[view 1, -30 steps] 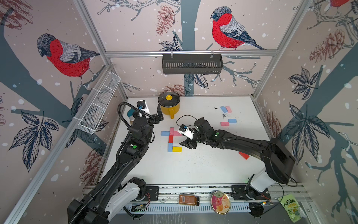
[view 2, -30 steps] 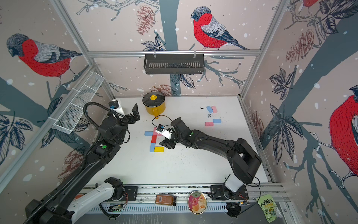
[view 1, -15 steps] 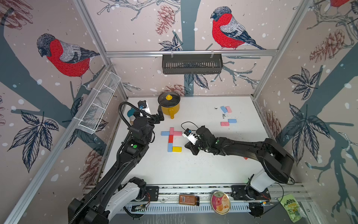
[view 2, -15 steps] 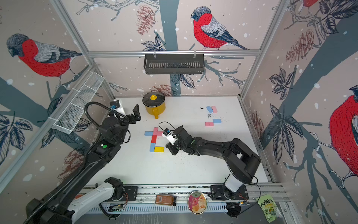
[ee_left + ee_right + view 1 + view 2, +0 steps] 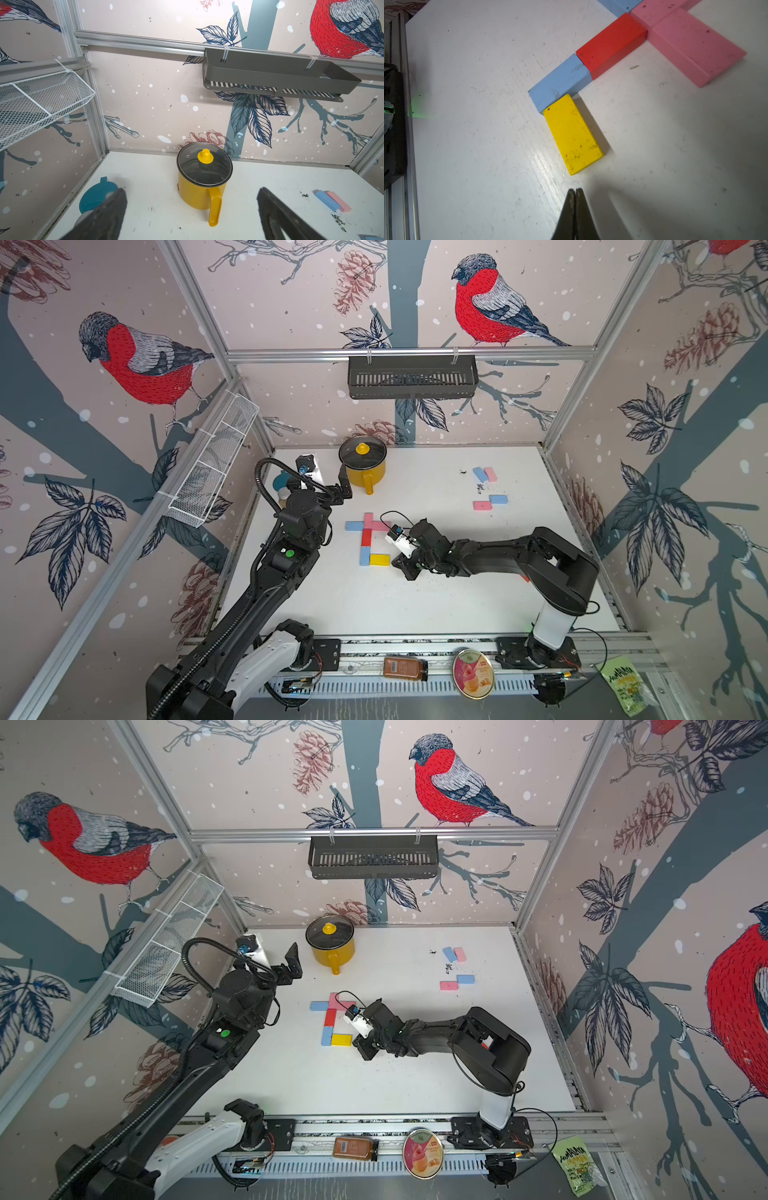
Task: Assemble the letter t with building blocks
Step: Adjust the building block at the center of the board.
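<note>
Hard to make out in a top view: a red sliver (image 5: 525, 579) behind the right arm's elbow, perhaps another brick, cannot tell. Cut off by the frame edge in the right wrist view: the light blue crossbar brick (image 5: 618, 5) and the upright pink brick (image 5: 652, 10) of the letter. Half hidden behind a finger of the left tool (image 5: 192, 190): a teal round plastic lid (image 5: 95, 193). Left tool spread wide, holding nothing, raised near the yellow metal pot with glass lid (image 5: 204, 166), well apart from the letter.

Right tool (image 5: 575, 190) pressed together, pinching nothing, low over the white surface (image 5: 467, 145), just short of the matte yellow rectangular brick (image 5: 572, 135), not touching. Yellow brick flat, one short end against the light blue foot brick (image 5: 560, 83); above that the red brick (image 5: 611, 43), then the flat pink arm brick (image 5: 695, 47). Four spare bricks (image 5: 482, 505), light blue and pink, toward the far right of the surface, well apart from both tools.
</note>
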